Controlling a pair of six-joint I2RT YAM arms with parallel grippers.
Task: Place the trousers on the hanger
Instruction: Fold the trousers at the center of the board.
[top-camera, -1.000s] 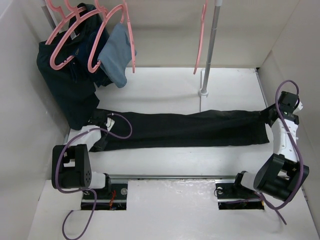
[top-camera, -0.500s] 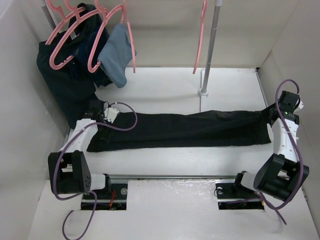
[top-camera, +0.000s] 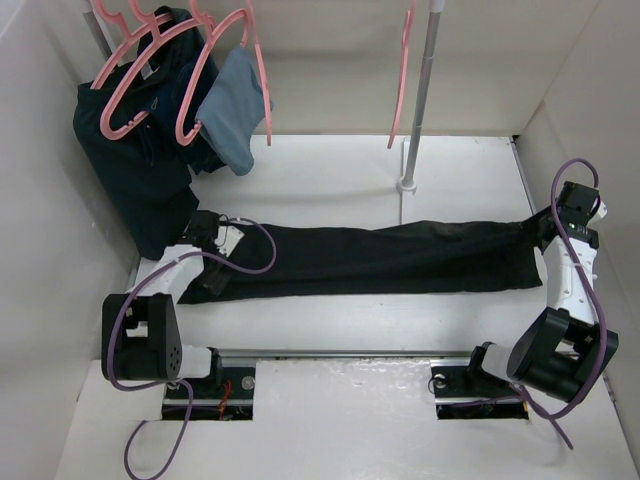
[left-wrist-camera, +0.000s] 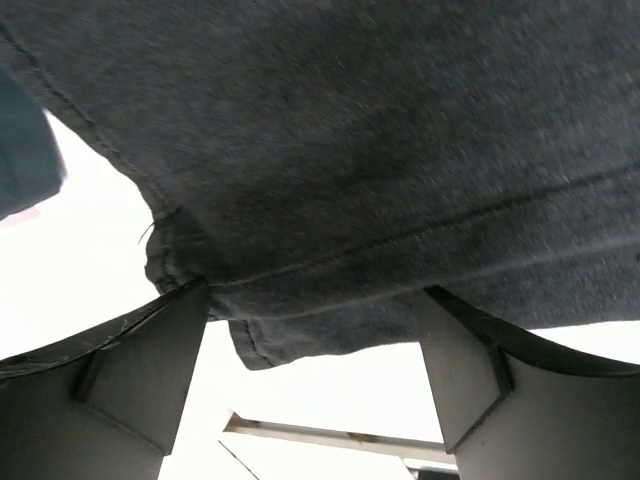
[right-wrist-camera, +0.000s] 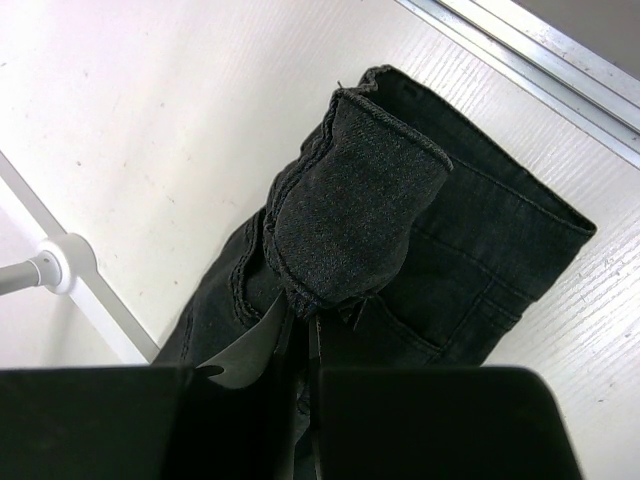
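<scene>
The black trousers (top-camera: 370, 258) lie stretched flat across the table from left to right. Above their left leg end my left gripper (top-camera: 203, 283) points down at the cloth. In the left wrist view the left gripper (left-wrist-camera: 312, 295) is open, its fingers (left-wrist-camera: 150, 370) wide apart with the hem (left-wrist-camera: 300, 330) just beyond the tips and not clamped. At the right end my right gripper (top-camera: 537, 236) is shut on a bunched fold of the waistband (right-wrist-camera: 350, 200); its fingers (right-wrist-camera: 305, 325) are pinched together. One bare pink hanger (top-camera: 400, 85) hangs from the rail at the back.
A rack pole (top-camera: 418, 95) stands on a round foot (top-camera: 407, 185) just behind the trousers. At the back left, more pink hangers (top-camera: 130, 80) carry a dark navy garment (top-camera: 135, 180) and a light-blue cloth (top-camera: 235, 110). White walls close in both sides.
My left gripper has opened wider. Its wrist swung toward the back, then came nearer again over the leg end. The right arm and the trousers have stayed put.
</scene>
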